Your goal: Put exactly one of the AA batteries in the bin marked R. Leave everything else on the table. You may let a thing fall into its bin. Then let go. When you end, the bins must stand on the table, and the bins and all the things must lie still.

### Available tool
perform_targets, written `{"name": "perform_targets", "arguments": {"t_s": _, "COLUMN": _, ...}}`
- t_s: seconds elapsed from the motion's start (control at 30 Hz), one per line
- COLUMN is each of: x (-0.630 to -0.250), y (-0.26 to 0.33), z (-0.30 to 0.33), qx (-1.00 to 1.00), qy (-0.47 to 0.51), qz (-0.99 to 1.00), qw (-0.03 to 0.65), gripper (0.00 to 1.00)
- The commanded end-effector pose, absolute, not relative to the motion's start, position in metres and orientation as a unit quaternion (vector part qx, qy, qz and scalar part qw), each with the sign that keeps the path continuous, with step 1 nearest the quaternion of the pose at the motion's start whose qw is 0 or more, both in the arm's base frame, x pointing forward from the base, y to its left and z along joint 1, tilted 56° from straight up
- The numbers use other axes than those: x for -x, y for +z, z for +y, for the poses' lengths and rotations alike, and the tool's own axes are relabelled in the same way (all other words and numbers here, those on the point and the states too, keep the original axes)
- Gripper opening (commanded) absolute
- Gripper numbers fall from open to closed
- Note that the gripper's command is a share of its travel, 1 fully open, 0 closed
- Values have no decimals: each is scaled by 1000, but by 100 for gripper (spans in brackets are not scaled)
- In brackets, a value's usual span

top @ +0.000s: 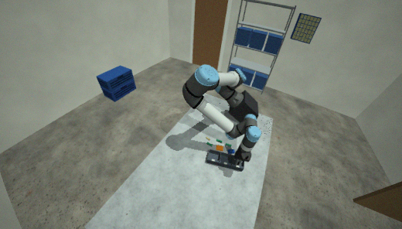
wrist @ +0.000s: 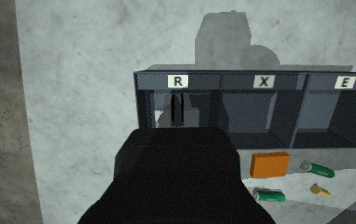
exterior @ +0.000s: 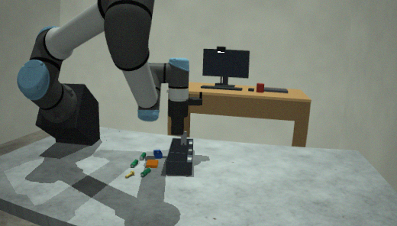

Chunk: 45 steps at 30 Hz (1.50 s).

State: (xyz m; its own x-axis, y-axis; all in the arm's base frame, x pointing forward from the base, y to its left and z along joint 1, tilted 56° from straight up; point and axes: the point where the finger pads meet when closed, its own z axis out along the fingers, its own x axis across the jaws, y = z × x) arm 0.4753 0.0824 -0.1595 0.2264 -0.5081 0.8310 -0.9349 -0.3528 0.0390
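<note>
Three green batteries lie on the table: one (top: 219, 141) (exterior: 134, 163), one (top: 228, 145) (exterior: 143, 156) (wrist: 270, 195) and one (top: 209, 144) (exterior: 146, 172) (wrist: 320, 170). The dark bin marked R (wrist: 143, 107) is at one end of the row, beside bin X (wrist: 287, 120) and bin E (wrist: 345, 112). My gripper (exterior: 184, 143) (wrist: 177, 102) points down over bin R, fingertips low at its opening. A narrow gap shows between the fingers, and I see no battery in it. Part of bin R's floor is hidden by the gripper body and shadow.
An orange block (top: 219, 148) (exterior: 152, 163) (wrist: 270, 165), a blue block (top: 231, 151) (exterior: 157, 153) and a yellow bolt (top: 208, 138) (exterior: 130, 174) (wrist: 320, 190) lie on the robot's side of the bins. The bin walls stand close around my fingers.
</note>
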Motion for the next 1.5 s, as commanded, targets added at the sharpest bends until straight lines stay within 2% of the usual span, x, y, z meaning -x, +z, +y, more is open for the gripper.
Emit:
{"name": "perform_targets", "arguments": {"t_s": 0.0, "x": -474, "y": -156, "z": 87, "qx": -731, "qy": 378, "qz": -494, "qw": 282, "gripper": 31}}
{"name": "perform_targets", "arguments": {"t_s": 1.23, "x": -460, "y": -127, "z": 129, "qx": -731, "qy": 378, "qz": -494, "qw": 282, "gripper": 31}}
{"name": "perform_targets", "arguments": {"t_s": 1.47, "x": -444, "y": -94, "z": 175, "qx": -731, "qy": 378, "qz": -494, "qw": 282, "gripper": 31}}
